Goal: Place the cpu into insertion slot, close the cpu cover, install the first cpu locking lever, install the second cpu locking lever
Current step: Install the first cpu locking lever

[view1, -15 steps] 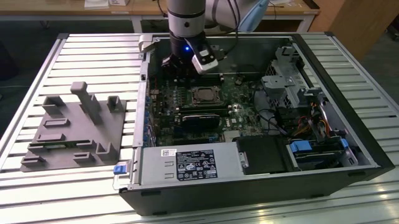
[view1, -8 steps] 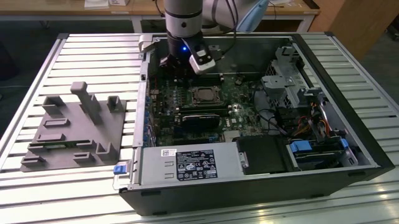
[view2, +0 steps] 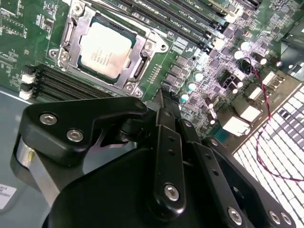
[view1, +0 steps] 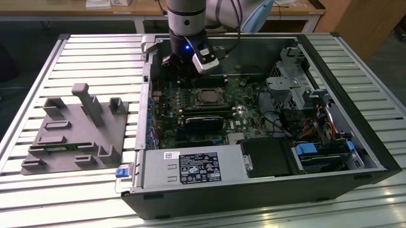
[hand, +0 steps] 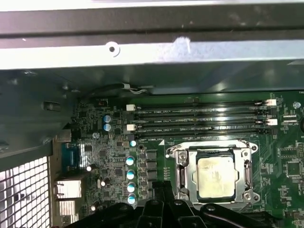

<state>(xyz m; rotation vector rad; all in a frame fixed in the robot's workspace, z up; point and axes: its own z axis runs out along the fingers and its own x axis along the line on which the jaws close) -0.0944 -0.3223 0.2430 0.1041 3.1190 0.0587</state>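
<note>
Found black jointed gripper [view1: 183,81] hanging inside open black computer case [view1: 254,199], fingers [view2: 166,137] closed against each other. Hovered over green circuit board [view2: 19,28], near square black-rimmed insertion slot [hand: 213,153] but apart from it. Saw pale silver-beige square cpu [view2: 105,47] lying flat in that slot, with thin silver windowed cpu cover [view2: 140,71] lying down around it. Noted long narrow black memory slots [hand: 199,121] running just beside the socket. Spotted grey plastic fixture [view1: 76,128] on slatted metal table [view1: 95,52], well apart, at the exterior view's left.
</note>
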